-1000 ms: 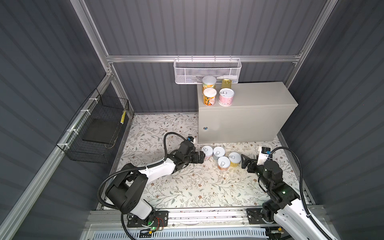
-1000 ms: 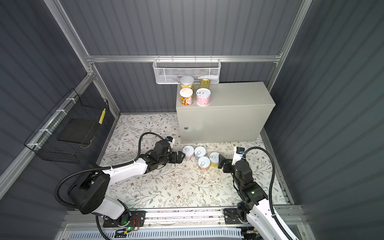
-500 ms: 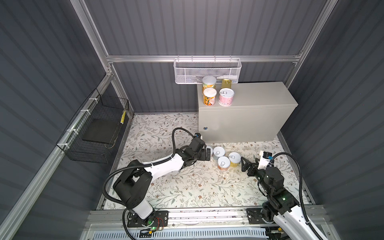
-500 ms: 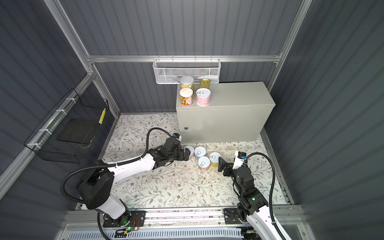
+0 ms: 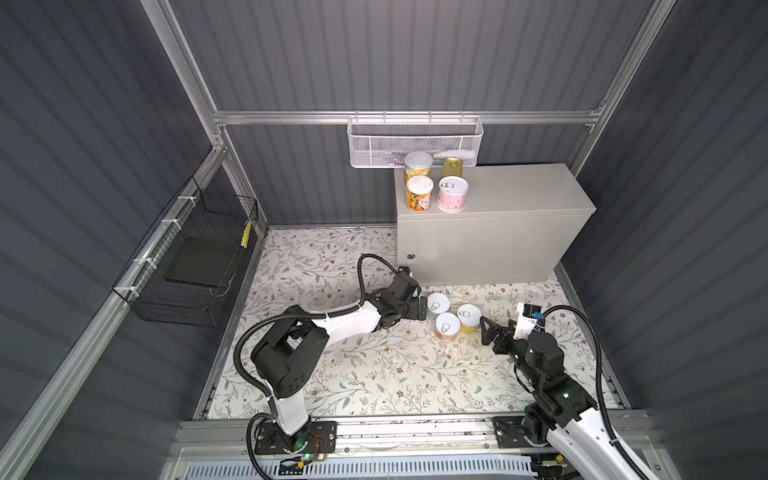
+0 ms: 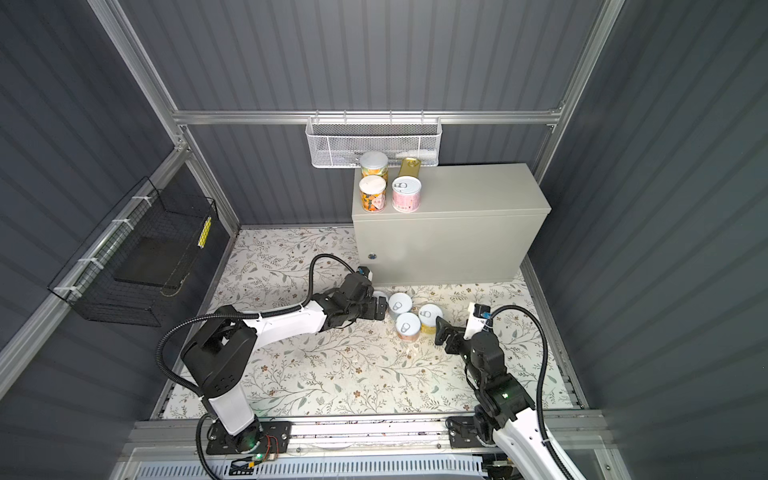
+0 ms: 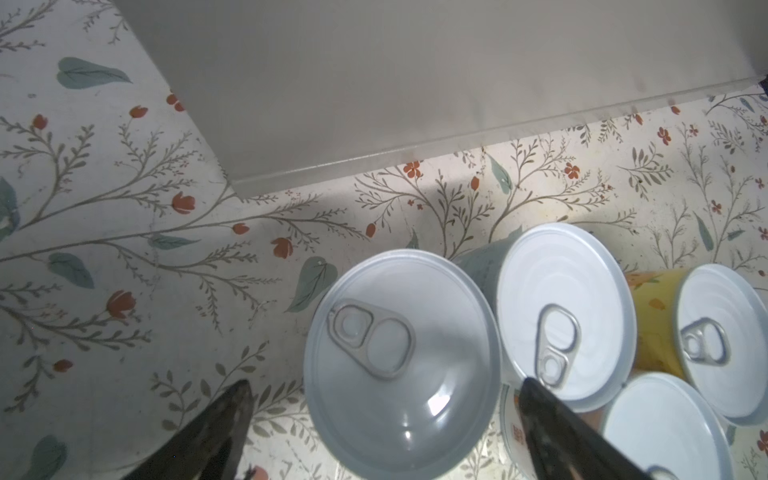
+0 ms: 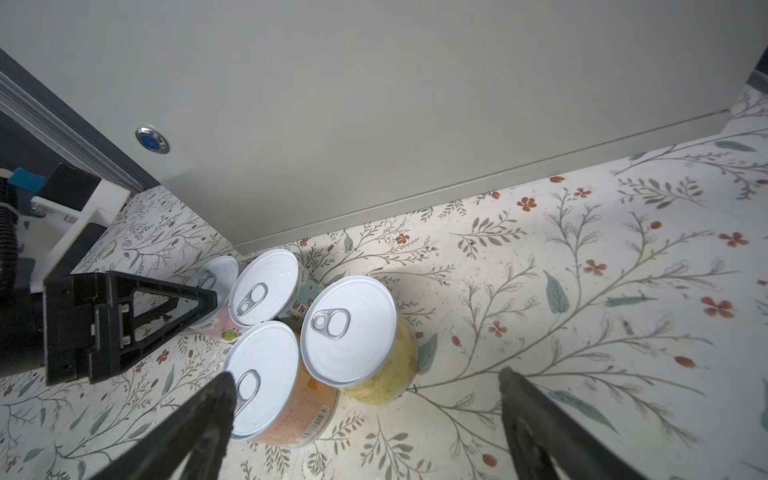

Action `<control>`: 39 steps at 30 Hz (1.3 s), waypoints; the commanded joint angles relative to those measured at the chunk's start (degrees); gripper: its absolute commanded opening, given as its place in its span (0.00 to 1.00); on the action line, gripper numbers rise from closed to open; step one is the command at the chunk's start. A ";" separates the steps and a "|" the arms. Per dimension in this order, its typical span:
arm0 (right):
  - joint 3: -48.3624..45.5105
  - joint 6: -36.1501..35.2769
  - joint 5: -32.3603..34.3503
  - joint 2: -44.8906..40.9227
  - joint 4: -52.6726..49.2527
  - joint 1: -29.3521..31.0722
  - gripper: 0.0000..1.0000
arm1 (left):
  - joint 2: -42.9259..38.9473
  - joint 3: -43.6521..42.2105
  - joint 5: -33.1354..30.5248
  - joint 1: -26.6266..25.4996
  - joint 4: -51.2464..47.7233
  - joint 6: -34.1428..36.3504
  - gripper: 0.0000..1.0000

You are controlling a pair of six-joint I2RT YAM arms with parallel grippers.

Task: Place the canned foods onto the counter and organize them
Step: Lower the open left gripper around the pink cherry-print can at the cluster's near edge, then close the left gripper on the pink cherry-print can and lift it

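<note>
- While four of the canned foods stand on the counter (image 5: 519,195), grouped at its left end, four more sit on the floral mat (image 5: 353,374) in front of it
- On the counter, in both top views: two orange-label cans (image 5: 419,193), one behind the other, a pink-label can (image 5: 452,195) just beside the front one, and the gold tin (image 5: 454,166) behind the pink one
- On the mat the four stand upright, packed close: a blue-grey can (image 5: 438,302), a yellow can (image 5: 469,319), a peach-orange can (image 5: 448,328) and a second pink can (image 8: 214,291), which the left arm hides almost wholly in the top views
- The left gripper (image 7: 384,384) is low over the second pink can, its fingers (image 7: 220,428) spread wide on either side of the lid; one side shows a clear gap of mat, the other finger overlaps the blue-grey can's rim, and I cannot tell whether it touches
- The right gripper (image 8: 365,374) is near the yellow can and the peach-orange can, fingers (image 8: 536,419) spread wide and holding nothing; the yellow can lies ahead between them, and one fingertip is in front of the peach-orange lid
- The two grippers face each other across the cluster, apart
- A white mesh basket (image 5: 414,141) hangs on the back wall above the counter, a black wire basket (image 5: 195,257) on the left wall
</note>
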 commanded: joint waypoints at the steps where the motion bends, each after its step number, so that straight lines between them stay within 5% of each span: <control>1: -0.09 0.81 -0.02 -0.21 -1.13 -0.20 0.99 | 2.07 2.96 -0.80 0.12 0.11 2.38 1.00; 20: 1.10 1.44 -0.28 -3.14 -6.63 -0.23 0.99 | 3.81 1.95 -4.81 0.46 -0.61 3.73 1.00; 39: 1.82 2.56 -1.52 -1.86 -6.34 -0.22 0.99 | 3.14 -0.24 -2.24 5.00 -0.74 2.80 1.00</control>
